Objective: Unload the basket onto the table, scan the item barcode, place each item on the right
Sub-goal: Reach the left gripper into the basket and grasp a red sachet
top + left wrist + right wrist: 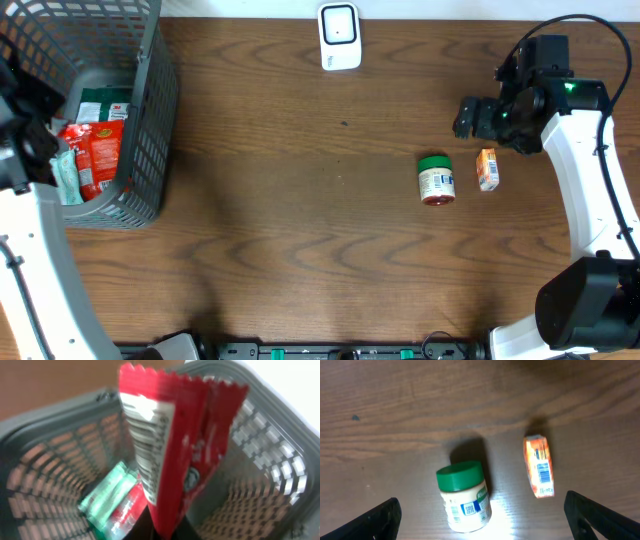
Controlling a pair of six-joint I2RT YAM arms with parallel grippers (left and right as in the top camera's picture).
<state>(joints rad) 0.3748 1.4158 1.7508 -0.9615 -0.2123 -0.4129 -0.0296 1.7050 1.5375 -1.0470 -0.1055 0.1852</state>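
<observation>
Right, I count two arms and one grey basket [150, 100], which stands at the left end of the wooden surface [300, 220]. The left jaws are up above that basket and closed tight on the lower edge of one red pouch [175, 450]. The pouch stands upright in front of the left wrist camera, its zigzag top edge uppermost. One barcode [150, 445] runs down a white strip on the side that faces the lens, though the picture is blurred. Under the pouch, on the basket floor, I make out one pale green packet [107, 497] and one red-and-green pack [127, 512] just beside it. From overhead I also see a green-and-white pack [105, 105] against the far wall of the basket. One white scanner [339, 37] sits at the far edge of the surface, around the middle and well apart from the basket. Over on the right are two loose items: one jar [435, 180] with a green lid, and one small orange box [487, 169] just beside it, not touching. The box lies flat with a barcode showing on its upper face. The right jaws are spread wide and hold nothing; both dark fingertips [380, 520] show at the bottom corners of the right wrist view, with the jar and box between them on the surface.
</observation>
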